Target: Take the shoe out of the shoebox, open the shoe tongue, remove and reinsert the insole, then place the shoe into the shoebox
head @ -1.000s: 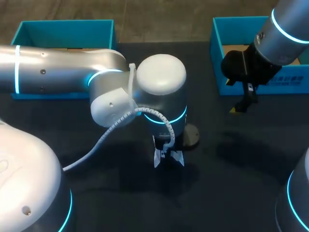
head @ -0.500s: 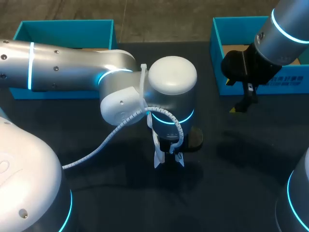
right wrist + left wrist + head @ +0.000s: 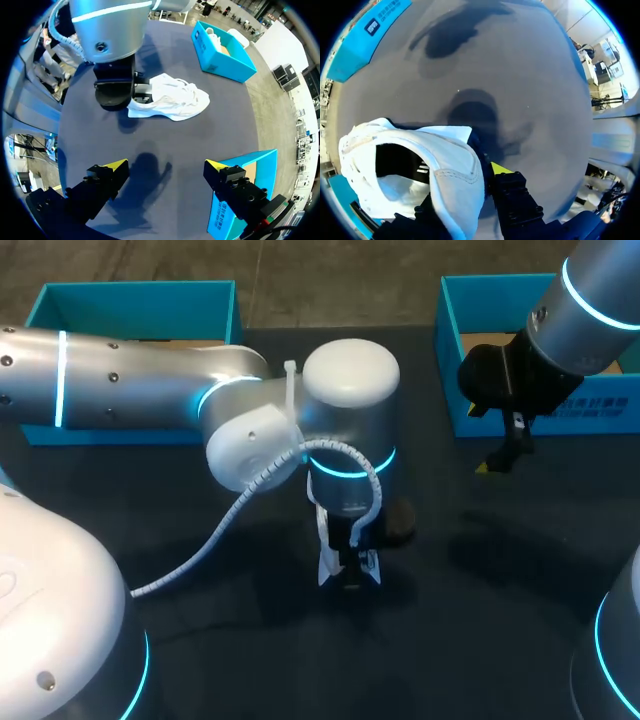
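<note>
Yellow-tipped fingers (image 3: 501,168) of our left gripper (image 3: 465,192) are pinching a white flap at the mouth of the shoe (image 3: 172,100). One tip is pressing the flap's outer face and the other finger is sitting mostly hidden behind it, so we are judging this a true two-sided grip with only the flap's thickness between the fingers. The shoe is lying outside both boxes, sole down on the table (image 3: 165,137), near its middle.

Our right gripper (image 3: 164,172) is hanging wide open and holding nothing, well apart from the shoe and just beside the front wall of the right box (image 3: 455,390). In the head view the shoe is lying at about 8 o'clock from that gripper. We are judging its long axis to be running from the left gripper's pinch toward roughly 11 o'clock, the side of the left box (image 3: 140,302). The left arm is by far the nearer. For the tongue and insole work the right one is going to need to cross open table, and we are expecting it to meet the shoe broadside.

The head view is showing only slivers of white under the left wrist (image 3: 350,420). The right wrist view is giving us the whole shoe, laces up, with the left gripper standing at one end. Only the left wrist view is looking into the dark opening, and we cannot tell from it whether the insole is seated.
</note>
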